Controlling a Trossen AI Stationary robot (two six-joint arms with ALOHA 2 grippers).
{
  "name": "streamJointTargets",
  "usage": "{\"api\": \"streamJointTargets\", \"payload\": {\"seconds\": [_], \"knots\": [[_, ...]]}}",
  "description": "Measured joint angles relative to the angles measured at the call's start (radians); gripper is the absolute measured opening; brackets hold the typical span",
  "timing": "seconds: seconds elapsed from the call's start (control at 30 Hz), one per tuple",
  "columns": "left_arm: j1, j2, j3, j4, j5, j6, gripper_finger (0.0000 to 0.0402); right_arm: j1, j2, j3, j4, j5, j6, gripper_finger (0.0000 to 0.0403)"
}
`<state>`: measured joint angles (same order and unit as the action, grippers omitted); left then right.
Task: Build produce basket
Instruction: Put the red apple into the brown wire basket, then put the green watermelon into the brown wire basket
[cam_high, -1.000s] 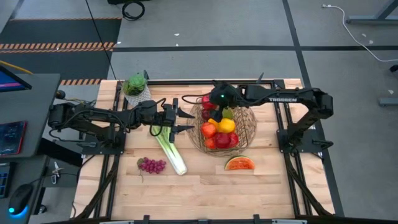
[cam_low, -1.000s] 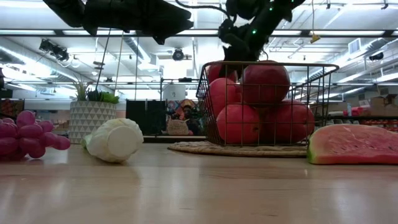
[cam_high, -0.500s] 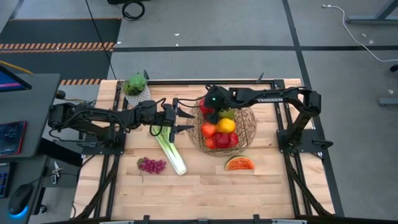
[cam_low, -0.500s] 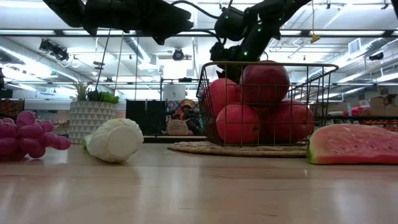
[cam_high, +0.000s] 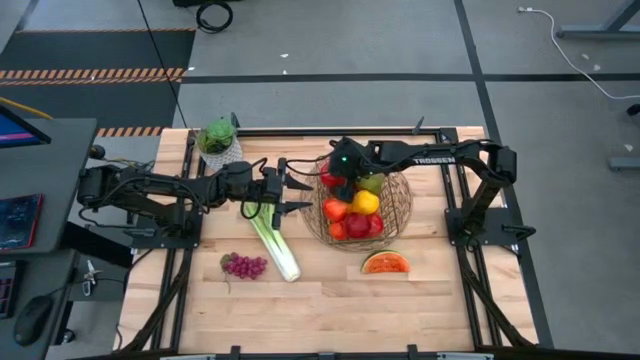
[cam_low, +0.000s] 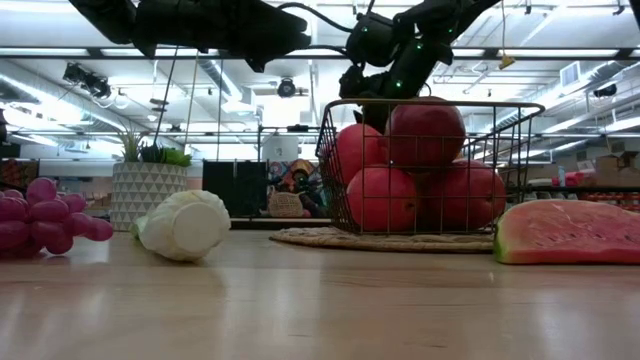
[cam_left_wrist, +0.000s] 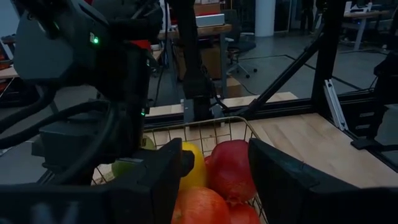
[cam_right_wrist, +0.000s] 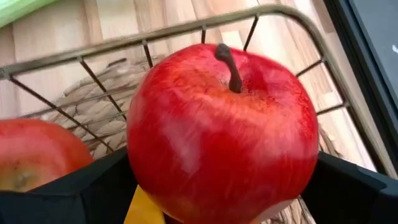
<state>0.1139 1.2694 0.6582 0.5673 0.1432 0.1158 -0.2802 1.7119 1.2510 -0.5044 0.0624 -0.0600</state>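
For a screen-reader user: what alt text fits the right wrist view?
A red apple with a dark stem fills the view between the right claw's open dark fingers, just inside the wire basket's rim. Another red fruit sits beside it, above the wooden table.

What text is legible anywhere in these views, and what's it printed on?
"TROSSEN", white letters on the right arm's dark upper link in the high view; small, just readable.
The monitor at the table's left edge shows coloured content too small to read.
No readable text in the low view or either wrist view, and none on the basket or the produce.
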Motion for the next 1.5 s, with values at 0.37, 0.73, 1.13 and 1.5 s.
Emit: {"api": "streamJointTargets", "payload": {"seconds": [0.37, 0.73, 1.13, 1.5], "knots": [[0.0, 0.0, 0.0, -0.002, 0.0, 0.0, 0.0193, -0.019, -0.002, 0.151, -0.28, -0.131, -0.043, 0.0396], [0.0, 0.0, 0.0, -0.015, 0.0, -0.025, 0.0189, -0.043, -0.005, 0.411, -0.62, -0.054, 0.057, 0.0397], [0.0, 0.0, 0.0, -0.012, 0.0, 0.019, 0.0189, 0.095, -0.307, 0.21, -0.572, 0.042, 0.279, 0.0398], [0.0, 0.0, 0.0, -0.013, 0.0, -0.066, 0.0193, 0.344, -0.595, -0.127, -0.454, -0.028, 0.668, 0.0398]]}}
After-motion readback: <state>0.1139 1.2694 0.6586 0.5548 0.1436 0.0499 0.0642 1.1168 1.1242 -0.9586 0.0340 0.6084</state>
